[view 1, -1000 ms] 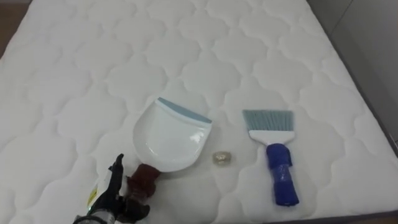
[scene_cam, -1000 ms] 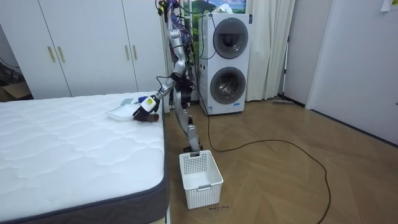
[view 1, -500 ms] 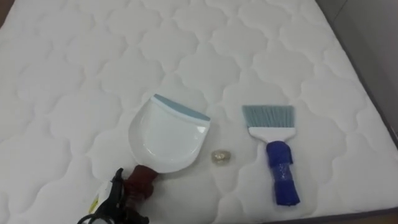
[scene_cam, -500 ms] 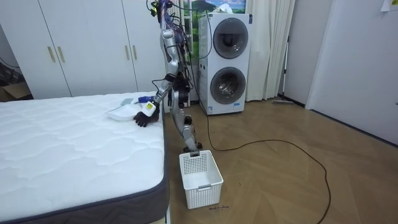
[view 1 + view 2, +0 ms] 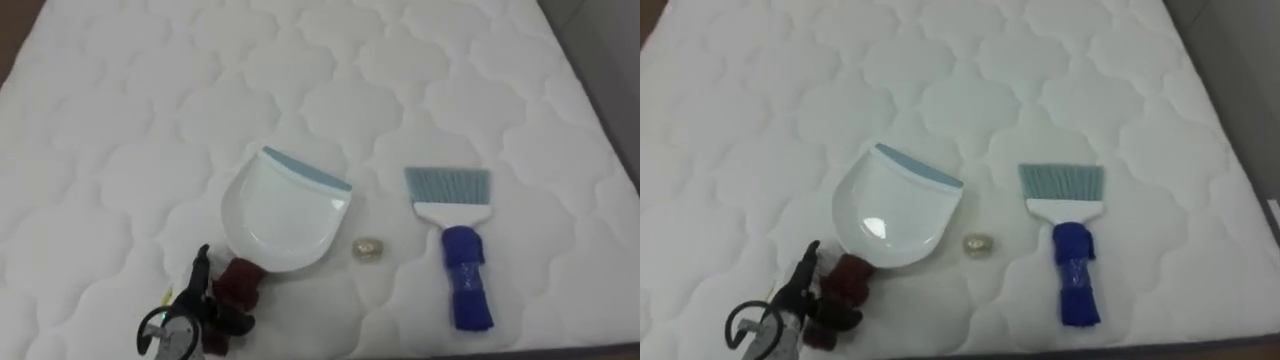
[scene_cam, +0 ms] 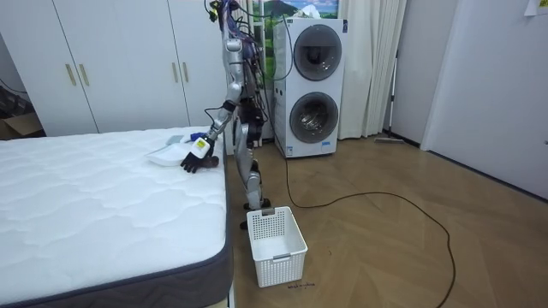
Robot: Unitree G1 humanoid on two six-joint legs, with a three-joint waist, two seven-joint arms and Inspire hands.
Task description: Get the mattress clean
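Bed [image 5: 120, 120] comes first: its white quilted mattress lies spread before me, and I stand at its side edge, with white wardrobe doors [image 6: 120, 68] behind the bed and two stacked washing machines [image 6: 310, 85] behind me. On the wooden floor near my feet sits a white slatted basket [image 6: 276, 246], just beside the bed's corner.

On the mattress, close to my edge, the white dustpan [image 5: 280, 215] lies flat, its blue-lipped mouth turned away from me and its dark red handle [image 5: 240, 280] pointing back toward me. To its right, apart from it, the brush [image 5: 455, 240] lies flat too, with pale grey-blue bristles at the far end and the blue handle toward me.

My left hand [image 5: 195, 315] is down at the dustpan's handle, right against its near end. It is open, not clenched round that handle.

Smallest is a crumpled, pale golden scrap [image 5: 367, 248], lying on the mattress between dustpan and brush and touching neither.
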